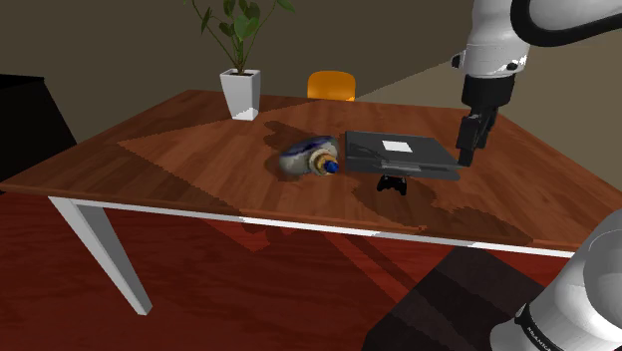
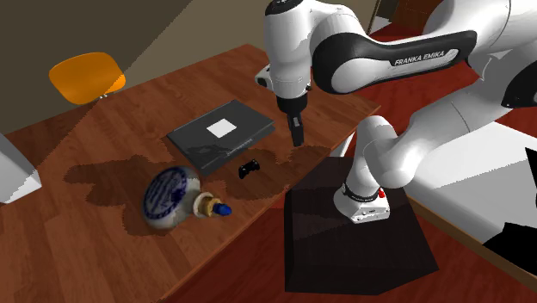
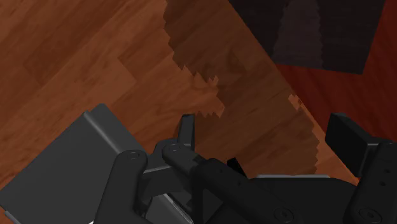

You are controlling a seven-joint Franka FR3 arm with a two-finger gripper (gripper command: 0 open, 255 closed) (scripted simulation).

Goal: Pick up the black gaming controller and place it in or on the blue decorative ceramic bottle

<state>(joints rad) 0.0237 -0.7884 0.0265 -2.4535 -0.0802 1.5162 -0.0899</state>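
Observation:
A small black gaming controller (image 1: 392, 184) (image 2: 249, 169) lies on the wooden table (image 1: 169, 155), just in front of a flat dark grey case (image 1: 399, 153) (image 2: 222, 133) (image 3: 63, 162). A blue and white bottle (image 1: 307, 160) (image 2: 169, 196) with a blue-tipped gold neck lies on its side, to the shoulder view's left of the controller. My gripper (image 1: 466, 150) (image 2: 297, 136) (image 3: 267, 137) hangs above the table beside the case's end, to the shoulder view's right of the controller and higher. Its fingers (image 3: 186, 130) stand apart with nothing between them.
A plant in a white pot (image 1: 241, 93) stands at the table's far side, with an orange chair (image 1: 331, 86) (image 2: 84, 76) behind it. My dark stand (image 2: 353, 241) sits close against the table's edge. Red floor lies beyond that edge.

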